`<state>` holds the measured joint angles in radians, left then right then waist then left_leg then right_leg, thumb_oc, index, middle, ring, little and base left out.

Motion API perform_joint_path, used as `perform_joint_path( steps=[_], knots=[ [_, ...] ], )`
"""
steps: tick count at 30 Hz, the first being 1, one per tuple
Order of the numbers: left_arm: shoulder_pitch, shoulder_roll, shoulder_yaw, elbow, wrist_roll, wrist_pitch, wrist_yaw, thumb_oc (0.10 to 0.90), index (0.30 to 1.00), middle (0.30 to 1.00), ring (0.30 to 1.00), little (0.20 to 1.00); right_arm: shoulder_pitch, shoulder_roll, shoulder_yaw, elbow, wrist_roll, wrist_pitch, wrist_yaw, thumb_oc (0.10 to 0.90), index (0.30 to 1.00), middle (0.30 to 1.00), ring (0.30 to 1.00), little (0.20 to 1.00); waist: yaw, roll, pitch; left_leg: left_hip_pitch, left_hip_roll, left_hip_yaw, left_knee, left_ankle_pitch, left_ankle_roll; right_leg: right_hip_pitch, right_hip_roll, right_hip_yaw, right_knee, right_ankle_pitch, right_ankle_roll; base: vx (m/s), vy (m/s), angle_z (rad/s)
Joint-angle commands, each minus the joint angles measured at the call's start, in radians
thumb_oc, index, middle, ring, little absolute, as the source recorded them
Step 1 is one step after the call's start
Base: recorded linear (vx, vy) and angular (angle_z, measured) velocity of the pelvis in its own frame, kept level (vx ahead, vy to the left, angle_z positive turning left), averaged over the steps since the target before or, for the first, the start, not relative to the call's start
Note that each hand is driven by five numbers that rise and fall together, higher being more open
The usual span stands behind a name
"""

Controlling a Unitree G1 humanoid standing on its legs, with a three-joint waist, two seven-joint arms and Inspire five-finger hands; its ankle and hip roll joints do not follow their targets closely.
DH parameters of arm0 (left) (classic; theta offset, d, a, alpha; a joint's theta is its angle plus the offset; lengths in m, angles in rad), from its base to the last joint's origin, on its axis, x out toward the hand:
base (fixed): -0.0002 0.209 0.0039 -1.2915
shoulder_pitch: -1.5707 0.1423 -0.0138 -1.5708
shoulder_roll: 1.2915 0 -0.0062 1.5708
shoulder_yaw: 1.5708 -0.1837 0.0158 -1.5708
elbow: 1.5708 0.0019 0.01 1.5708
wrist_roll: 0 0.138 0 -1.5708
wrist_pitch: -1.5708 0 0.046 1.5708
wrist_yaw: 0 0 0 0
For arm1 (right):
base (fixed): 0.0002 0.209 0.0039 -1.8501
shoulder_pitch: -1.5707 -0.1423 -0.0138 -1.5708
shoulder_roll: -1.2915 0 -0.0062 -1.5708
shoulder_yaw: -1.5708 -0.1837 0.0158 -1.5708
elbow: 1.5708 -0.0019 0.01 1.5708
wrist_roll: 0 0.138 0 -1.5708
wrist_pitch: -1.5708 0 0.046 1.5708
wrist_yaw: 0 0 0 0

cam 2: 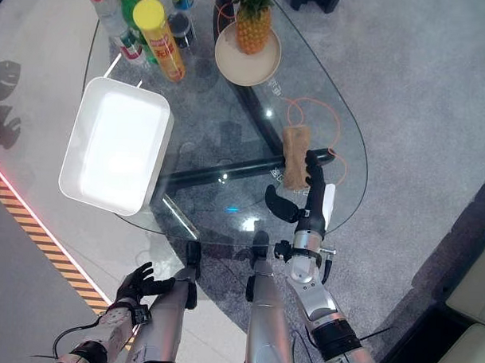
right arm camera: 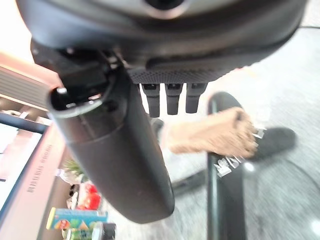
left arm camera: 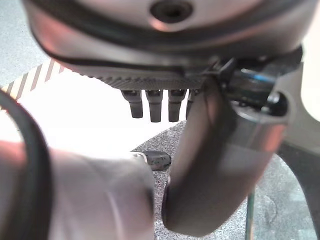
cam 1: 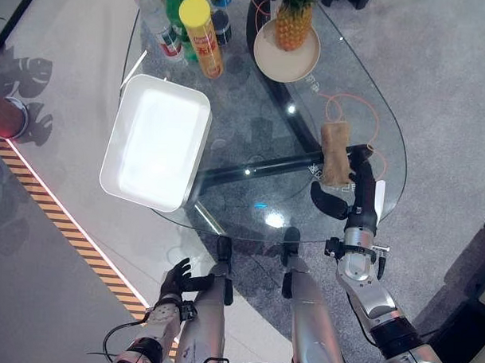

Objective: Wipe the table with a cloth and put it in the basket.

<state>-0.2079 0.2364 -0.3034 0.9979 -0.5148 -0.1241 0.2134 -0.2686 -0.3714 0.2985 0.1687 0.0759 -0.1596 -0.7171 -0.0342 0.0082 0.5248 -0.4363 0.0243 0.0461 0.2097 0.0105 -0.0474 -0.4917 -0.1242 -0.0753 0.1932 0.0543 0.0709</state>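
Glass desk (cam 1: 252,134) at frame centre carries the tan cloth (cam 1: 335,153) near its right edge, your right robot hand (cam 1: 360,179) beside it with straight fingers holding nothing, so a careless sweep could push it off, far from the white basket (cam 1: 158,140).

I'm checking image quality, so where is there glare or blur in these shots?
Left eye view: the white basket is washed out by glare, with bright light spots on the glass table. Right wrist view: the tan cloth past the right hand is blurred. Left wrist view: the left hand is soft, backdrop overexposed.
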Motion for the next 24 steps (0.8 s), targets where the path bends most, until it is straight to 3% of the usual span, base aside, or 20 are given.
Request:
perform_joint_path(
  steps=[1, 15, 24],
  knots=[
    [0.073, -0.022, -0.025, 0.006, -0.003, 0.028, 0.036, 0.8, 0.9, 0.9, 0.9, 0.9, -0.031, -0.062, -0.067, -0.193, -0.069, -0.059, -0.122, 0.8, 0.9, 0.9, 0.9, 0.9, -0.013, -0.012, -0.005, -0.074, -0.088, 0.011, 0.091, -0.033, 0.051, -0.012, 0.059, 0.006, 0.042, -0.02, -0.025, 0.0, 0.0, 0.0],
    [0.049, -0.025, -0.051, -0.025, -0.017, 0.048, 0.052, 0.8, 0.9, 0.9, 0.9, 0.9, -0.156, -0.061, -0.055, -0.184, -0.097, 0.05, -0.238, 0.8, 0.9, 0.9, 0.9, 0.9, -0.006, -0.001, -0.005, -0.195, -0.097, 0.011, 0.138, -0.034, 0.054, -0.132, 0.047, 0.005, 0.068, -0.002, -0.022, 0.01, 0.005, 0.01],
    [0.052, -0.022, -0.067, -0.055, -0.031, 0.054, 0.06, 0.8, 0.9, 0.9, 0.9, 0.9, -0.206, -0.069, -0.045, -0.144, -0.063, 0.079, -0.26, 0.8, 0.9, 0.9, 0.9, 0.9, -0.001, 0.016, -0.005, -0.271, -0.097, 0.018, 0.158, -0.034, 0.05, -0.211, 0.046, 0.002, 0.079, 0.008, -0.021, 0.01, 0.007, 0.01]
  ],
)
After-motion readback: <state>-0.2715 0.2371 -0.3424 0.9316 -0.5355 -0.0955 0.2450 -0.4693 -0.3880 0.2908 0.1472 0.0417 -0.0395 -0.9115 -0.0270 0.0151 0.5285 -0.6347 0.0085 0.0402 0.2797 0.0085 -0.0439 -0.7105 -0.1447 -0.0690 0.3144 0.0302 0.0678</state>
